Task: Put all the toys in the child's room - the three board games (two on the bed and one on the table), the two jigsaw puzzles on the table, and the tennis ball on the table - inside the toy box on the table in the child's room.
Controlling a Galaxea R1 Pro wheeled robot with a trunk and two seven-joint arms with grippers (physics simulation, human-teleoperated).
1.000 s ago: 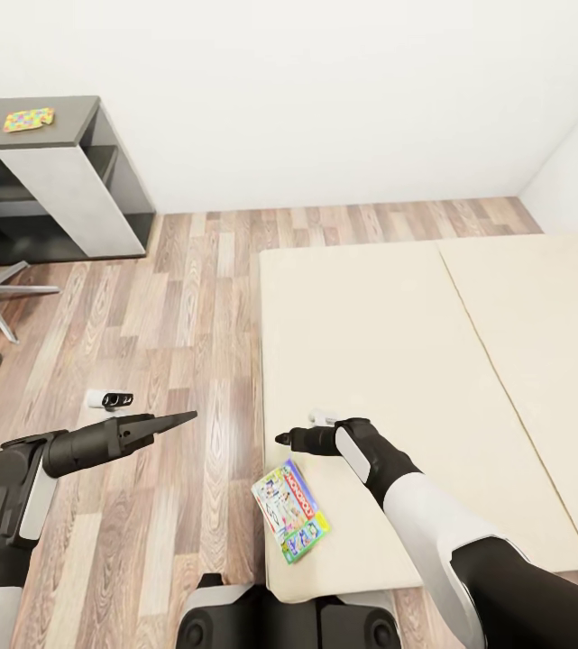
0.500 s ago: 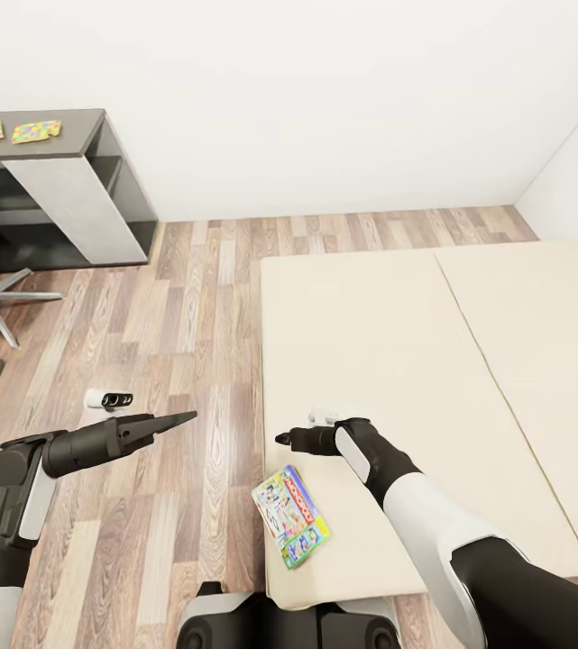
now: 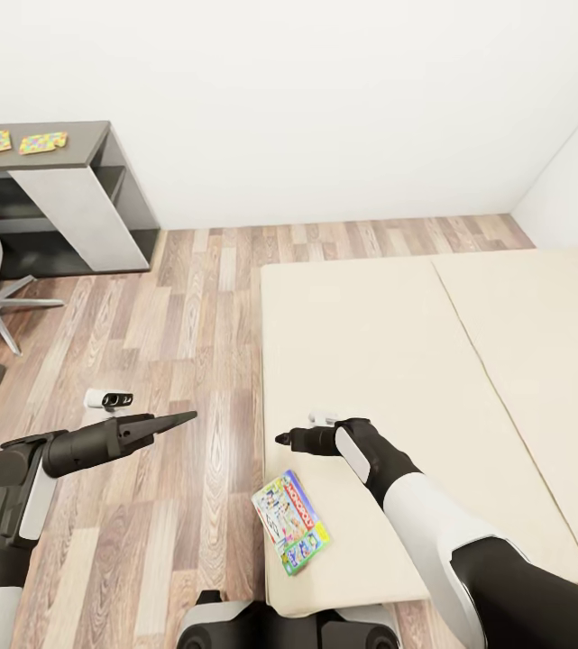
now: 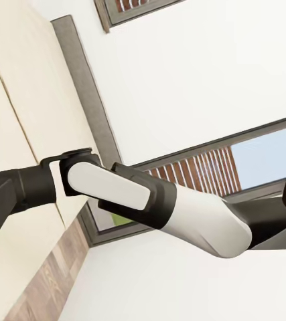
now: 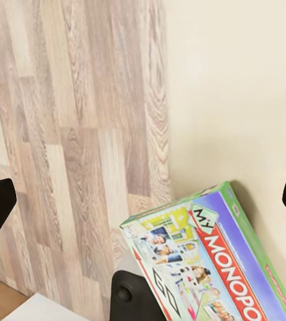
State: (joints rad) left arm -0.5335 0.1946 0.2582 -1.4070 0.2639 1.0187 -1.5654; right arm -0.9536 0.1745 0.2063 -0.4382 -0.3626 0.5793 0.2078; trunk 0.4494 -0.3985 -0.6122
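Monopoly box [image 3: 290,522] on bed [image 3: 397,361], below right claw [image 3: 281,439], prongs apart.

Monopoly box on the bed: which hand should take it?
Right. The right hand hangs open over the bed just beyond the board game; the left hand is over the floor.

Wide low bed with beige mattress [image 3: 397,361] at right of head view, wood-plank floor [image 3: 180,342] at left. Thin white-green-blue Monopoly board game box [image 3: 290,521] lies flat on mattress, near its front left corner, just beside edge. Right end effector [image 3: 281,439] over mattress edge, just behind box. Left end effector [image 3: 180,417] over floor, left of bed. Dark grey tabletop [image 3: 45,144] far left against white wall, two flat puzzle-patterned sheets [image 3: 18,141] side by side on it.
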